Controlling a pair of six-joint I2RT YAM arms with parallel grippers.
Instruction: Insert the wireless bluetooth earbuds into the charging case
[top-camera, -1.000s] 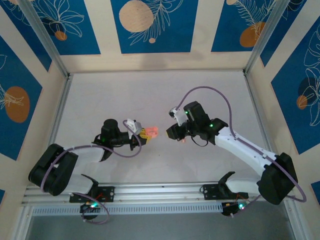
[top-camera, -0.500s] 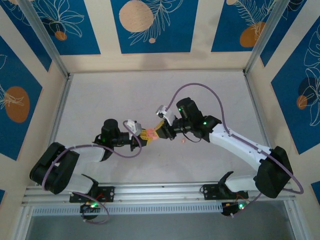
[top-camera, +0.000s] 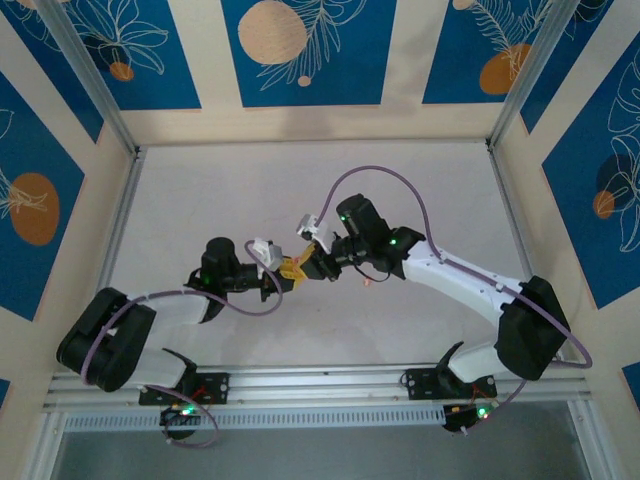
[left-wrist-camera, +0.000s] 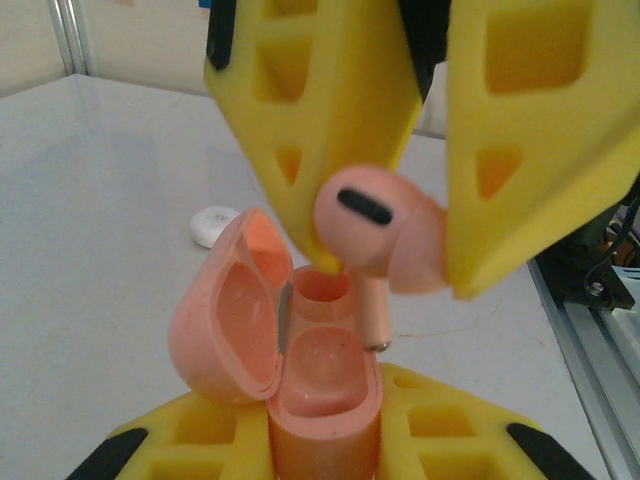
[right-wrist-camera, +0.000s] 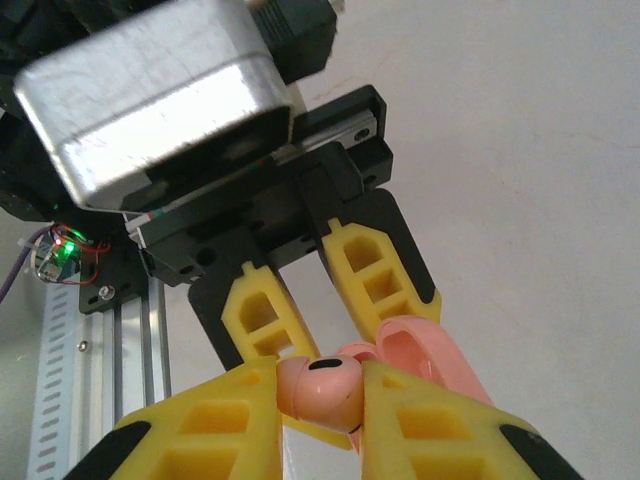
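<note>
below the pinched earbud (left-wrist-camera: 375, 228), cropped left gripper (left-wrist-camera: 325, 432) clamps charging case (left-wrist-camera: 322, 385).

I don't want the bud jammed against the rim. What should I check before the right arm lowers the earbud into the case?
1. Lid swung open: ok.
2. Charging case clamped upright in the left end effector: ok.
3. Earbud gripped by the right end effector, stem pointing down: ok.
4. Sockets empty: ok.
5. Stem lined up over a socket: cannot tell; in the left wrist view it looks offset toward the case's rim.
</note>
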